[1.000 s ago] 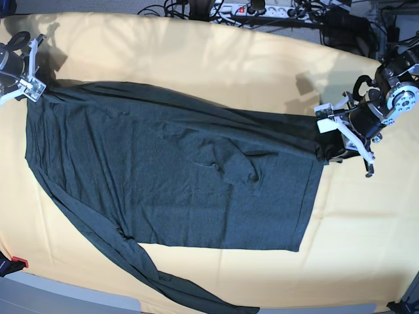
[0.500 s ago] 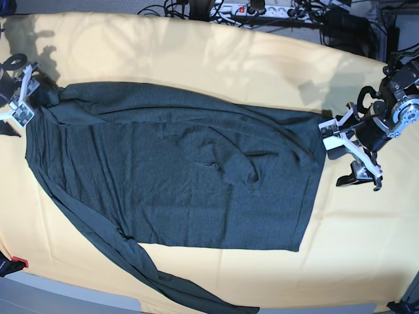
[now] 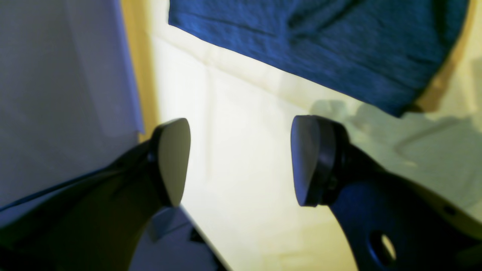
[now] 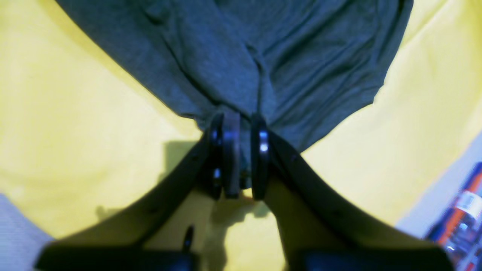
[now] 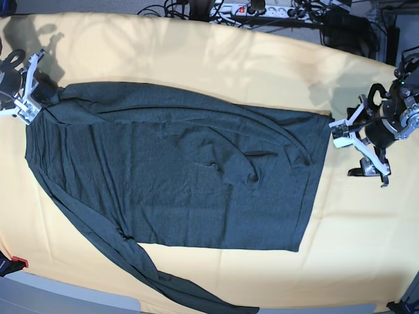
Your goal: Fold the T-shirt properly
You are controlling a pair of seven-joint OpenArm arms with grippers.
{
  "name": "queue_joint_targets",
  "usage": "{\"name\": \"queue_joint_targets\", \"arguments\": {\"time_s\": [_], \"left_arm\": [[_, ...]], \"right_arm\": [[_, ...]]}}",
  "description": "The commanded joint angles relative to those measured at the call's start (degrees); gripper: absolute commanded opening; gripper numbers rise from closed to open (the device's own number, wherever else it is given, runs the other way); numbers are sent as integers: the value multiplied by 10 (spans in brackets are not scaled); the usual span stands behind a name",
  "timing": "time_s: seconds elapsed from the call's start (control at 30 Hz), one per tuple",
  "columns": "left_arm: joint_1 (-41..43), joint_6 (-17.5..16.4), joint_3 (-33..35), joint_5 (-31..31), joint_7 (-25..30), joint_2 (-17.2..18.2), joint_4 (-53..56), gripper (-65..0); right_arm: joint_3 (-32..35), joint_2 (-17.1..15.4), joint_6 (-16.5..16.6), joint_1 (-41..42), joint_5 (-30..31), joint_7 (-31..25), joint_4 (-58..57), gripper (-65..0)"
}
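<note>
The dark charcoal T-shirt (image 5: 177, 176) lies spread on the yellow cloth (image 5: 366, 229), one long sleeve (image 5: 183, 291) trailing to the front edge. In the base view my left gripper (image 5: 351, 152) stands open just off the shirt's right edge, touching nothing. The left wrist view shows my left gripper (image 3: 241, 162) with its jaws wide apart, bare cloth between them and the shirt's edge (image 3: 320, 45) beyond. At the shirt's far left corner, my right gripper (image 5: 39, 91) sits on the fabric. In the right wrist view my right gripper (image 4: 243, 150) has its jaws nearly together with a bunched corner of the T-shirt (image 4: 263, 56) pinched between.
A power strip and cables (image 5: 249, 10) run behind the table's back edge. A small red object (image 5: 18, 263) sits at the front left corner. Bare yellow cloth surrounds the shirt on the right and at the back.
My left gripper let go of the shirt's right edge, opened and drew back to the right. My right gripper opened, then closed on the left corner again.
</note>
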State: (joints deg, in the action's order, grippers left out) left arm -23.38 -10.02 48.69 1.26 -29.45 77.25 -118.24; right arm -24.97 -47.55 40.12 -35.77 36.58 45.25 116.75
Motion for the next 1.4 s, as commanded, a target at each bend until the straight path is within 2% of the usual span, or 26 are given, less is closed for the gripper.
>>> {"name": "queue_joint_targets", "arguments": {"time_s": [0.0, 0.07, 0.1, 0.2, 0.33, 0.5, 0.63, 0.73, 0.8, 0.87, 0.93, 1.07, 1.13, 1.2, 1.23, 1.3, 1.37], "left_arm": [[-7, 4, -7, 5, 5, 11, -5, -232], [-4, 4, -7, 12, 5, 11, -5, -232], [-2, 4, -7, 12, 5, 11, -5, -232], [-3, 4, -7, 12, 7, 8, -5, -232], [-3, 4, -7, 12, 12, 8, -5, -232], [-3, 4, -7, 12, 11, 8, -5, -232], [-3, 6, -7, 12, 11, 8, -5, -232], [-3, 6, -7, 12, 11, 8, -6, -232], [-3, 6, -7, 12, 11, 8, -6, -232], [-3, 6, -7, 12, 11, 8, -6, -232], [-3, 6, -7, 12, 11, 8, -6, -232], [-3, 6, -7, 12, 11, 8, -6, -232], [-3, 6, -7, 12, 11, 9, -6, -232], [-3, 6, -7, 12, 11, 9, -6, -232], [-3, 6, -7, 12, 11, 9, -6, -232], [-3, 6, -7, 12, 11, 9, -6, -232], [-3, 6, -7, 12, 11, 9, -6, -232]], "right_arm": [[-8, -12, -1, 0, 10, -2, 6, -469], [-8, -12, -1, -10, 9, -2, 5, -325], [-8, -12, -1, -20, 9, -2, 5, -290], [-8, -10, -1, -54, 1, -14, 5, -290], [-8, -9, -1, -70, -87, -68, 2, -293], [-8, -1, -7, -75, -103, -107, -19, -396], [-3, 9, -6, -75, -143, -124, -42, -396], [5, 9, -8, -74, -146, -138, -56, -396], [15, 9, -22, -74, -161, -164, -67, -396], [33, 9, -52, -70, -208, -187, -77, -396], [53, 9, -71, -57, -236, -191, -82, -396], [89, 9, -74, -28, -249, -191, -82, -401], [98, 9, -73, -18, -264, -186, -82, -463], [100, 9, -73, -12, -283, -177, -82, -584], [100, 9, -73, -10, -294, -172, -82, -625], [100, 7, -69, -11, -306, -158, -82, -640], [100, 5, -49, -11, -307, -143, -82, -637]]}}
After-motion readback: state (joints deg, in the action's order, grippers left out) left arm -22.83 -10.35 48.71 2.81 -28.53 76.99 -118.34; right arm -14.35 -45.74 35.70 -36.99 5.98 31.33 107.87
